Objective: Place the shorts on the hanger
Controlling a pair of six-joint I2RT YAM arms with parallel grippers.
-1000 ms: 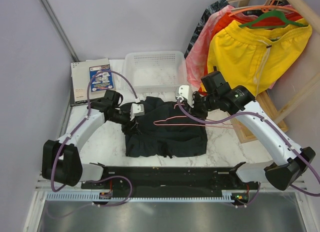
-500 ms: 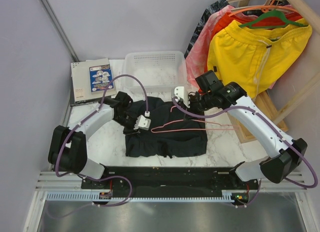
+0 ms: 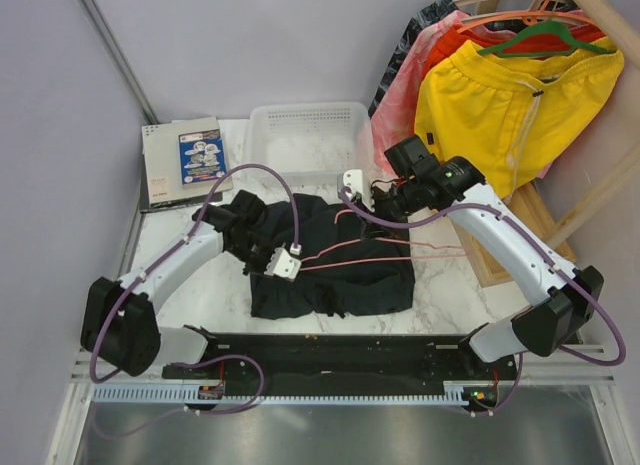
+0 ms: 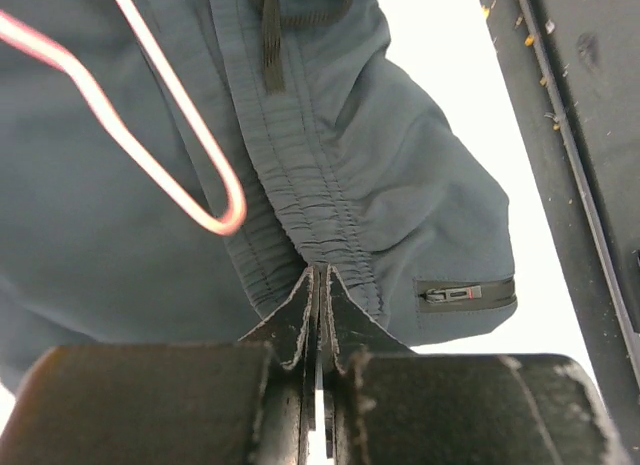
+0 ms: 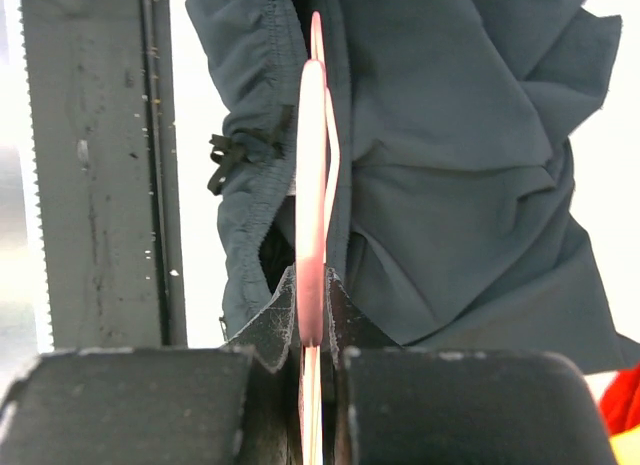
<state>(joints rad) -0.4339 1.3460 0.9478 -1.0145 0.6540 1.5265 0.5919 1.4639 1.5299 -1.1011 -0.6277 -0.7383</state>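
Status: the shorts [image 3: 340,275] lie spread on the table [image 3: 450,285], in the middle between the two arms. The hanger [image 5: 311,185] is held above their upper half.

Left gripper [image 4: 318,310]: jaws closed to a hairline gap, above the waistband [image 4: 290,185], with nothing between them. Right gripper [image 5: 312,320]: jaws closed on the hanger's thin wire, which runs straight out from the tips over the cloth.

Step in hand, as I judge it: getting one end of the hanger inside the waistband. The rounded end of the hanger hovers above the cloth just beside the left jaws, not inside anything I can see.

Recommendations:
- Grip the waistband with the left jaws and raise it enough to open a mouth before I move the hanger. I should take one layer, not both. If both, the mouth will not open and I must regrip.
- Steer the rounded end toward that mouth slowly and low, with the wire flat to the table.
- The wire is thin and may twist in the right jaws, so I should avoid side loads.
- Watch the drawstring [image 4: 270,35], as it could snag the end.

Condition of the shorts: dark navy, soft and creased, with a gathered elastic waistband. A zip pocket [image 4: 465,293] is near the waistband. The far side is rumpled.
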